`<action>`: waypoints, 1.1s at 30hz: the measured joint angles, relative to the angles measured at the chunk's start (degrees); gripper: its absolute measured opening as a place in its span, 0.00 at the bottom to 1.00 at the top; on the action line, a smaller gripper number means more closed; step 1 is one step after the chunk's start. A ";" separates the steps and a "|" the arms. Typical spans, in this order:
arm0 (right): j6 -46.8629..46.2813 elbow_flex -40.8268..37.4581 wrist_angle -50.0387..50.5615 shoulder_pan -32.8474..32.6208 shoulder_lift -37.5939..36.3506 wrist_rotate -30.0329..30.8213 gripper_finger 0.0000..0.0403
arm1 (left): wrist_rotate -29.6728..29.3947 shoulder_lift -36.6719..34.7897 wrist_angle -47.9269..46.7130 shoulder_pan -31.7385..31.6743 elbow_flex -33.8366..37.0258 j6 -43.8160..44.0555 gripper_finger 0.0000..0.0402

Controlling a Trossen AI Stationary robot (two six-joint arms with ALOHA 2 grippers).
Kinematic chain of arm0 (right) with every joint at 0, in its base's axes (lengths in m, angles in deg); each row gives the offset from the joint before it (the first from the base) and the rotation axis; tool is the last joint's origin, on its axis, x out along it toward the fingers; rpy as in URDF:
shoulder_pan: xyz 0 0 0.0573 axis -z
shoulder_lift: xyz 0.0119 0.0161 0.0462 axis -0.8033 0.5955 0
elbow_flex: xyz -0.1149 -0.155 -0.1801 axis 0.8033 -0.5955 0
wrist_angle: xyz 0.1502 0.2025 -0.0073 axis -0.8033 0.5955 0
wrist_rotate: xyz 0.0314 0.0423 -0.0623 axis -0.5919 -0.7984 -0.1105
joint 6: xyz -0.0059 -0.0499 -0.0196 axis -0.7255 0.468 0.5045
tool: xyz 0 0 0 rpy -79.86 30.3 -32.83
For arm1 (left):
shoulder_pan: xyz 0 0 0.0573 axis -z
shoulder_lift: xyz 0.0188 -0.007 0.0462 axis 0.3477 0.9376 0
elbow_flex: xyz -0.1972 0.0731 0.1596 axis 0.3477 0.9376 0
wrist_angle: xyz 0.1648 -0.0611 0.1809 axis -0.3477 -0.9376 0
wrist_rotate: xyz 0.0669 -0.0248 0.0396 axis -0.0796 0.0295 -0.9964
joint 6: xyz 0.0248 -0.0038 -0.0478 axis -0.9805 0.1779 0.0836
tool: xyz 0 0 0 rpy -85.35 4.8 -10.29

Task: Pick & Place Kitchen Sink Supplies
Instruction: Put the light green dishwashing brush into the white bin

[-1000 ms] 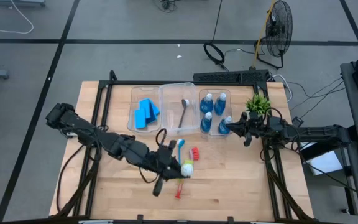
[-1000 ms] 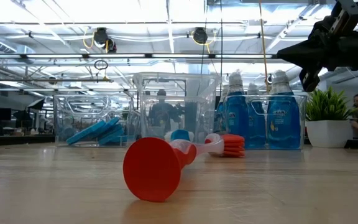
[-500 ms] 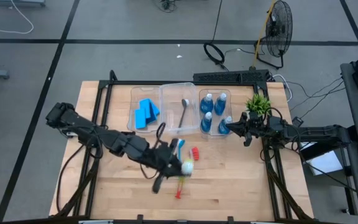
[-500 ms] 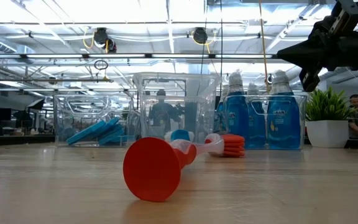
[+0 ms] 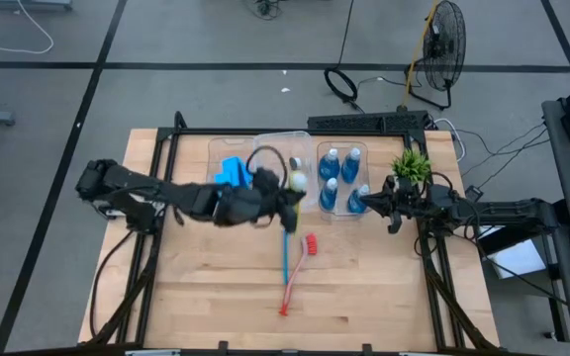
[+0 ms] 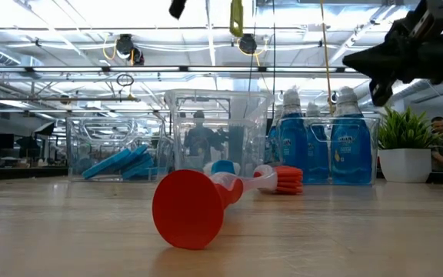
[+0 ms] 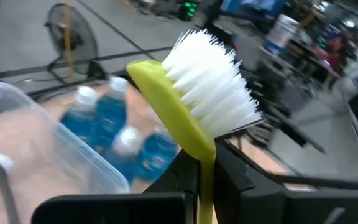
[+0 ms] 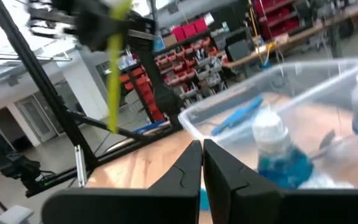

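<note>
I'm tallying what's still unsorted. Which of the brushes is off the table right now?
The yellow-green brush, gripped in the left hand above the bins. The red brush and blue brush lie on the table.

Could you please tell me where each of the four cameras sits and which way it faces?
High: overhead, straight down; both arms.
Low: table height, level past the red long-handled brush; right arm above.
Left wrist: on left gripper, gripping the yellow-green white-bristled brush.
Right wrist: over shut right gripper, toward clear bins.
Shared: that brush, blue-liquid clear bottles.

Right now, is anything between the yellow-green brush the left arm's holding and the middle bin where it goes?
Nothing visible. The left gripper holds the yellow-green brush above the open-topped middle bin, which contains only a grey brush.
</note>
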 joint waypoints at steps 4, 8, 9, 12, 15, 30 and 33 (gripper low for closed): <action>2.65 0.00 -2.96 0.00 0.02 -0.02 0.01 | 3.53 0.00 -1.64 -5.75 0.00 1.53 0.05; 5.57 0.00 -5.40 -0.02 0.02 -0.02 0.01 | 6.80 0.00 -5.72 -11.67 0.00 4.18 0.05; 5.99 0.00 -5.93 -0.02 0.01 -0.02 0.01 | 7.31 0.00 -6.63 -13.11 0.00 4.76 0.05; 6.34 0.00 -6.49 -0.02 0.02 -0.01 0.01 | 8.99 0.00 -8.41 -17.24 0.00 5.81 0.05; 6.34 0.00 -6.55 -0.01 0.01 -0.02 0.01 | 11.32 0.00 -9.78 -21.38 0.00 6.25 0.05; 6.34 0.00 -6.66 -0.02 0.02 0.18 0.01 | 19.04 4.27 -13.06 -30.06 -0.02 -0.29 0.05; 6.36 0.04 -6.68 0.00 0.02 0.31 0.01 | 22.28 6.80 -11.71 -30.00 -0.02 -0.48 0.05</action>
